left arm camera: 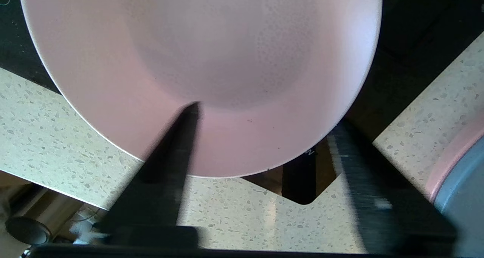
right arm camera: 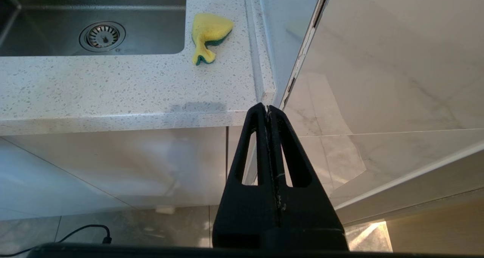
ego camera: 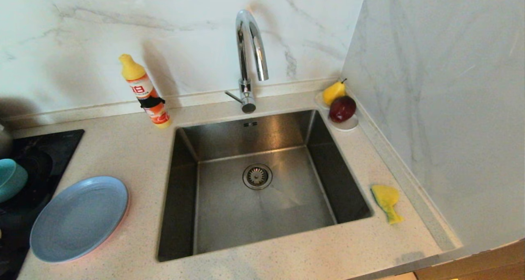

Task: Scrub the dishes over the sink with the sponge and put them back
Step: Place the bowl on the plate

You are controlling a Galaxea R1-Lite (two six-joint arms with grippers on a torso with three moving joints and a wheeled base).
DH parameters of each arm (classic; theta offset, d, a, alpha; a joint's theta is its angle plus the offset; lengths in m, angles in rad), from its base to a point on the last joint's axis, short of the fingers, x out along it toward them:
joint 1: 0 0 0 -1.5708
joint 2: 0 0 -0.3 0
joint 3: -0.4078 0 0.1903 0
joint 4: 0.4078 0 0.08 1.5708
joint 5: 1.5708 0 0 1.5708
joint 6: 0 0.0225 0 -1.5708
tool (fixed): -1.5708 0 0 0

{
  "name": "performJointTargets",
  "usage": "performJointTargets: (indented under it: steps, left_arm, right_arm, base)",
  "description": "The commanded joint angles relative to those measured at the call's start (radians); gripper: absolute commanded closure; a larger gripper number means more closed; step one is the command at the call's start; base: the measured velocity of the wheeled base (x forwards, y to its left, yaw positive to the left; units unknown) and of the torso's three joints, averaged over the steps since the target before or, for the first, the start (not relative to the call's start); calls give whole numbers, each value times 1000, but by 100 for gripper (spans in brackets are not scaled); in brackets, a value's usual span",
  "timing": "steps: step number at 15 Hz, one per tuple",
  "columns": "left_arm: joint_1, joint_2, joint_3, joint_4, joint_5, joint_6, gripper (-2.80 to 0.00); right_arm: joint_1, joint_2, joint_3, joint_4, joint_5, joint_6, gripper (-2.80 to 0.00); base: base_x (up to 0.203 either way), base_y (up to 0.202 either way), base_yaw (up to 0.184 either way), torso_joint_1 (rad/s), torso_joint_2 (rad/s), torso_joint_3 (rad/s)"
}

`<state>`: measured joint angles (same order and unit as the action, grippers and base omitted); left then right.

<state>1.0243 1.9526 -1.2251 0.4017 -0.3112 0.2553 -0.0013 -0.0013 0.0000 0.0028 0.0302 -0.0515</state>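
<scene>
So right now it looks like the bowl-grabbing step: the left gripper (left arm camera: 264, 137) is hanging over the pale pink bowl (left arm camera: 204, 69), jaws apart, one finger (left arm camera: 177, 152) over the bowl's inside and the other outside the rim, nothing clamped yet. I'd guess the next move is closing on that rim and carrying it to the sink (ego camera: 262, 181). The sponge (ego camera: 386, 201) sits on the counter just beside the sink's right edge, untouched. The right gripper (right arm camera: 267, 110) is parked above the counter edge, fingers pressed together, empty.
</scene>
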Motion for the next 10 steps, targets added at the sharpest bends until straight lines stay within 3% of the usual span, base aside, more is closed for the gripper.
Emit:
performJointTargets:
  steps: [1,10]
  left_arm:
    - [0,3,1,3,-2,2,0]
    - [0,3,-1,-23,-3,-4,0]
  right_arm:
    - [0,0,0,0,0,-1,0]
    - [0,0,0,0,0,-1,0]
  base:
    - [0,0,0,0,0,0]
    - [0,0,0,0,0,0]
